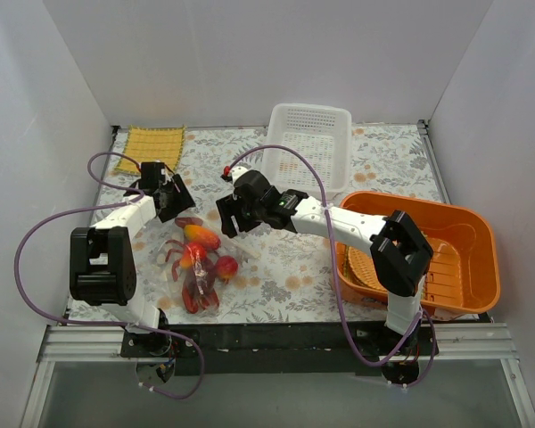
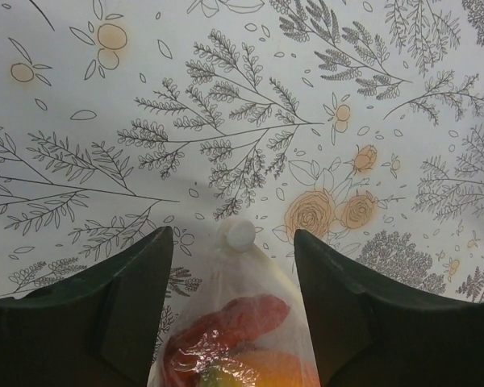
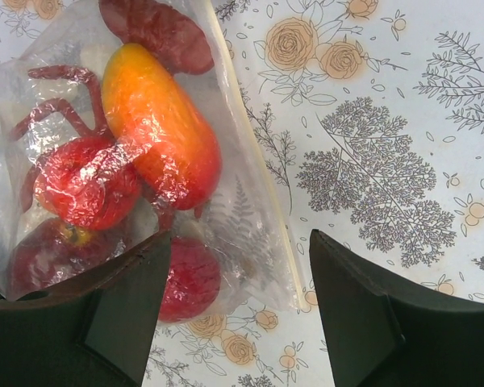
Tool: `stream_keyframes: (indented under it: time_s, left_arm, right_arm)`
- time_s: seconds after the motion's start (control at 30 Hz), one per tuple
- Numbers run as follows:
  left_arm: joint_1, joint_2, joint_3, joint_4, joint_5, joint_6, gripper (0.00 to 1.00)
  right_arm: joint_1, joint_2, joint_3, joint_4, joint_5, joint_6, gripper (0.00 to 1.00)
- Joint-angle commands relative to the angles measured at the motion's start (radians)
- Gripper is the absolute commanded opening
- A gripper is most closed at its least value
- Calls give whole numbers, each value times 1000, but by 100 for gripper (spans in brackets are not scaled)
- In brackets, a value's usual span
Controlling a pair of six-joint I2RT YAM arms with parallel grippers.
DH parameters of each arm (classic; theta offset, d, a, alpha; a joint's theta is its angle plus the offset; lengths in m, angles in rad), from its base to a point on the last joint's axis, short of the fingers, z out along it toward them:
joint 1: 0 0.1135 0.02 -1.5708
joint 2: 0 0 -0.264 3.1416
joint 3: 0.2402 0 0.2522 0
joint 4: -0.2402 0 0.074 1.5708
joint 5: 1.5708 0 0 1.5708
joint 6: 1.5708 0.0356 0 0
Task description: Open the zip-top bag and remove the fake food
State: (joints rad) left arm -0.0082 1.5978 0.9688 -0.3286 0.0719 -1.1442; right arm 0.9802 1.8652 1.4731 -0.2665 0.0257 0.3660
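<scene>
The clear zip-top bag (image 1: 194,263) lies closed on the floral cloth at front left. It holds an orange-yellow mango (image 1: 202,236), a red round fruit (image 1: 226,266) and a red lobster (image 1: 199,290). My left gripper (image 1: 174,198) is open over the bag's far corner. In the left wrist view the bag's white slider (image 2: 236,234) lies between the open fingers (image 2: 129,298). My right gripper (image 1: 232,214) is open just right of the bag. In the right wrist view the bag's zip edge (image 3: 250,153), the mango (image 3: 161,121) and red fruit (image 3: 189,278) lie between and ahead of the open fingers (image 3: 121,306).
A white perforated basket (image 1: 308,143) stands at the back centre. An orange tub (image 1: 468,241) holding a woven mat (image 1: 361,267) stands at the right. A yellow cloth (image 1: 150,147) lies at the back left. White walls close in three sides.
</scene>
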Motion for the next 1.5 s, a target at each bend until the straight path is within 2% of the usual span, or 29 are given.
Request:
stream_keyframes:
  time_s: [0.0, 0.3, 0.5, 0.8, 1.17, 1.47]
  left_arm:
    - [7, -38, 8, -35, 26, 50, 59]
    - [7, -85, -31, -41, 34, 32, 43]
    - [7, -107, -51, 13, 109, 20, 0]
    - [7, -232, -100, 193, 300, 40, 0]
    - [7, -432, -228, 489, 552, 63, 0]
    - [7, -506, -295, 697, 804, -29, 0]
  right_arm:
    - [3, 6, -8, 29, -12, -10, 77]
    - [3, 28, 3, 23, -49, -10, 77]
    - [3, 37, 9, 19, -40, -29, 77]
    - [0, 12, 87, -36, 31, -151, 79]
    - [-41, -139, 86, -16, -18, -288, 78]
    - [-130, -242, 64, 76, -288, -302, 66]
